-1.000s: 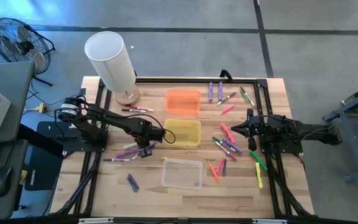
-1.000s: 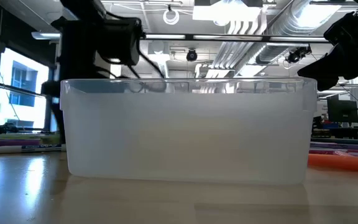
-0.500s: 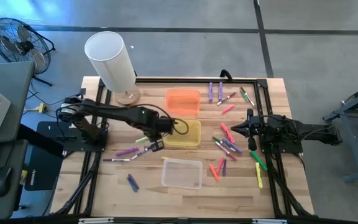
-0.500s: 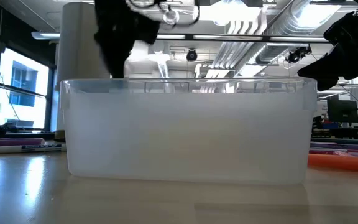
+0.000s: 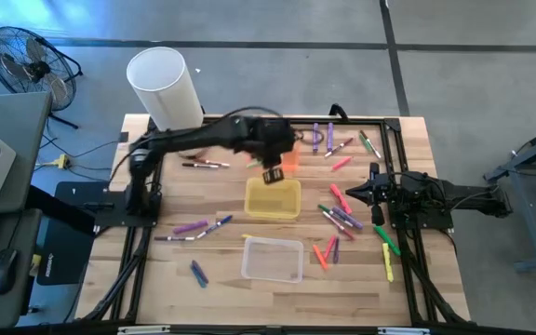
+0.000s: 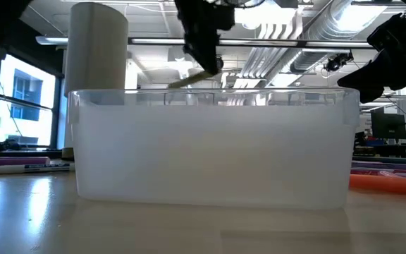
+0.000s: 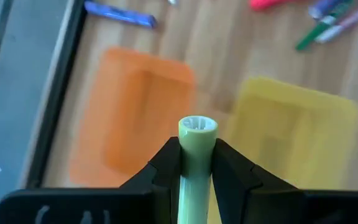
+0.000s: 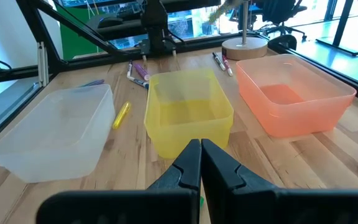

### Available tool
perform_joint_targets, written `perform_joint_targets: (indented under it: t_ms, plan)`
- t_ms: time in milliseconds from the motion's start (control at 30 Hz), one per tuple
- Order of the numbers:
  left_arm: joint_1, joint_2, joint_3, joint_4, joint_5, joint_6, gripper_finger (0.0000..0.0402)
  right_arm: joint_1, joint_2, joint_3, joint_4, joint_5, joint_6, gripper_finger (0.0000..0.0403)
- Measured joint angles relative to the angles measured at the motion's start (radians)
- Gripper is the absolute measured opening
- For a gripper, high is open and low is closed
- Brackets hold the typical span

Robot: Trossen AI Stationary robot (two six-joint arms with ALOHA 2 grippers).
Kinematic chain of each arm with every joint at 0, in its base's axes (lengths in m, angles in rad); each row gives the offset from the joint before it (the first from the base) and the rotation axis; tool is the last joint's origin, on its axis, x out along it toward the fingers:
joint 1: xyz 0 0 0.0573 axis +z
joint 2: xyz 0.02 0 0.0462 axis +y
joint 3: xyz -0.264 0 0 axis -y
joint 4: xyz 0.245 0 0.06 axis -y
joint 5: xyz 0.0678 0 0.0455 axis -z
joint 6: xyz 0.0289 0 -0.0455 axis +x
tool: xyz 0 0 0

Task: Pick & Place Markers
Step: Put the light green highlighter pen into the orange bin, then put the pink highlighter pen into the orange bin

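1. High view: the left gripper [image 5: 273, 176] hangs between the orange plastic bin [image 5: 287, 152] and the yellow plastic bin [image 5: 273, 199]; the right gripper [image 5: 350, 194] waits beside scattered markers [image 5: 342, 219] on the wooden counter [image 5: 221, 261].
2. Left wrist view: jaws clamped on a pale-green marker [image 7: 196, 155], its long axis running forward between them.
3. Right wrist view: jaws together, empty.

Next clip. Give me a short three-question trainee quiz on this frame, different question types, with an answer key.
1. True or false: the left gripper holds a light green marker.
2. Multiple choice: the left gripper hangs over A) the clear bin, B) the gap between the orange bin and the yellow bin, C) the white cylinder.
3. Fill in: the right gripper is ____ and holds nothing.

Key: 1 true; 2 B; 3 shut.
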Motion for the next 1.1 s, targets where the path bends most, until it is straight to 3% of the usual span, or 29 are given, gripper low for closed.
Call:
perform_joint_targets:
  t_ms: [233,367,600,867,1100]
  plan:
    - [0.116,0.192,0.162,0.047,0.056,0.182,0.0061,0.0,0.0,0.0,0.002,0.0,0.0,0.0]
    - [0.163,0.25,0.174,0.035,0.137,0.239,0.0061,0.0,0.0,0.0,0.002,0.0,0.0,0.0]
    - [0.181,0.326,0.18,0.068,0.142,0.286,0.0063,0.0,0.0,0.0,0.002,0.0,0.0,0.0]
    - [0.175,0.356,0.175,0.045,0.133,0.301,0.017,0.0,0.0,0.0,0.003,0.0,0.0,0.0]
    - [0.174,0.359,0.218,0.0,0.137,0.285,0.018,0.0,0.0,0.0,0.002,0.0,0.0,0.0]
